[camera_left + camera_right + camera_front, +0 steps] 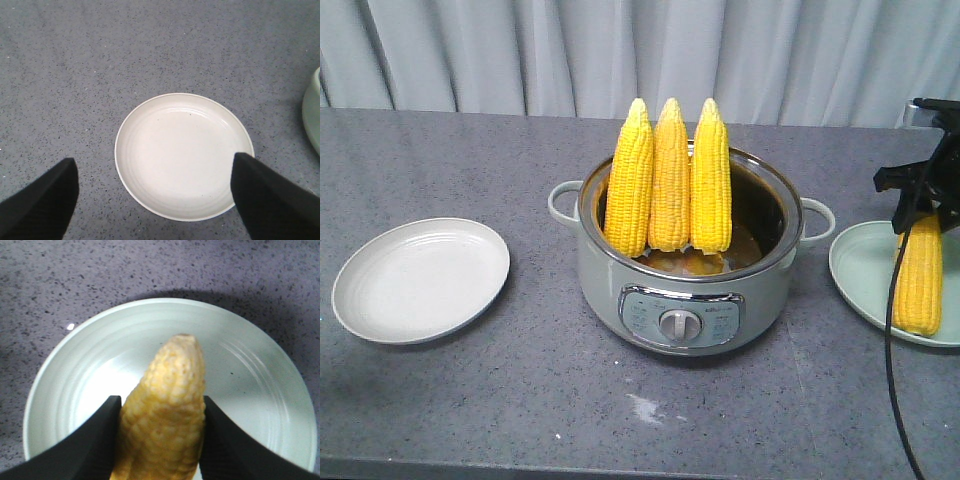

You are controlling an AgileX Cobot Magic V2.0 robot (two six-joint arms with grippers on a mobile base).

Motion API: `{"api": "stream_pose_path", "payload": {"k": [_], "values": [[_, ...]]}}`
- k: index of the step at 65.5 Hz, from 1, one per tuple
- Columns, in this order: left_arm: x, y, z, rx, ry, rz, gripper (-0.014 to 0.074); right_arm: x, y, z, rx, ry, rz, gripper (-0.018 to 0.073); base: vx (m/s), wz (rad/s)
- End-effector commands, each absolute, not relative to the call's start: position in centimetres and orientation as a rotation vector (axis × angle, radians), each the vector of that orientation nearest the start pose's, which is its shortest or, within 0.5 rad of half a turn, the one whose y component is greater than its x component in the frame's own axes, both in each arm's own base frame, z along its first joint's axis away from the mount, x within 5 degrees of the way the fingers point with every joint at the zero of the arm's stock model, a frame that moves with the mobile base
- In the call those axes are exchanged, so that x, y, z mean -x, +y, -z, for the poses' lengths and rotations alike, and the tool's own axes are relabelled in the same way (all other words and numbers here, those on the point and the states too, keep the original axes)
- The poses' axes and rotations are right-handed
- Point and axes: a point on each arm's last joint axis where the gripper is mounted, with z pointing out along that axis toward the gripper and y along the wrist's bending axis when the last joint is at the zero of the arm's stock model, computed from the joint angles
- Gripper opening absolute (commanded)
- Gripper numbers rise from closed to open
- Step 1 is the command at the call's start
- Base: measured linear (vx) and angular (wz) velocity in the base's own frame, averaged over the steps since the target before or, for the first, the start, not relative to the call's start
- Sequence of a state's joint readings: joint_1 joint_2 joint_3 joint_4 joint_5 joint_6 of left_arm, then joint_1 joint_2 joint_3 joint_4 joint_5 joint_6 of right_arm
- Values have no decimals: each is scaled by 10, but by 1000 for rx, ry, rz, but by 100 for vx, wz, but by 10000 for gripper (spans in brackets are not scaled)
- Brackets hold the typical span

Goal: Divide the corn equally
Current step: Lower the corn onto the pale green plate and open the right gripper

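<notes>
Three cobs of corn (668, 178) stand upright, side by side, in the grey-green cooking pot (683, 292) at the table's middle. A fourth cob of corn (918, 275) (167, 407) is held over the pale green plate (860, 270) (260, 385) at the right, its lower end at the plate's surface. My right gripper (918, 205) (161, 405) is shut on this cob, a finger pressed to each side. My left gripper (156, 167) hangs open above the empty white plate (420, 280) (182, 150) at the left, nothing between its fingers.
A pale curtain (640, 55) closes off the far side of the grey speckled table (520, 400). The pot has two side handles (560, 200) and a front dial (676, 325). A black cable (892, 360) hangs from the right arm down past the table's front edge.
</notes>
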State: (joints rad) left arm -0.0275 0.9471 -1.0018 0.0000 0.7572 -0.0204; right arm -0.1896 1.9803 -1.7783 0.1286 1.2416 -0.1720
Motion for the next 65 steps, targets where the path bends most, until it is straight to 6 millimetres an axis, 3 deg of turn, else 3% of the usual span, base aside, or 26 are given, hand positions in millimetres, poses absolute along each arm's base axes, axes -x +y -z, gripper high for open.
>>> {"api": "stream_pose_path", "payload": {"k": [1,16,33,50,65], "values": [[-186,-6,-396,4,2089,47,587,-403,-72,-296,-96,2891,-70,351,0,0],[-186,-6,-396,4,2089,47,587,-403,-74,-296,-112,2895,-35,558,0,0],[-186,-6,-396,4,2085,47,587,-400,-72,-305,-120,2855,-43,588,0,0],[-186,-6,-396,4,2083,47,587,-382,-61,-350,-77,2706,-113,588,0,0],[-186,-6,-396,4,2083,47,587,-335,-53,-386,-60,2546,-66,588,0,0]]}}
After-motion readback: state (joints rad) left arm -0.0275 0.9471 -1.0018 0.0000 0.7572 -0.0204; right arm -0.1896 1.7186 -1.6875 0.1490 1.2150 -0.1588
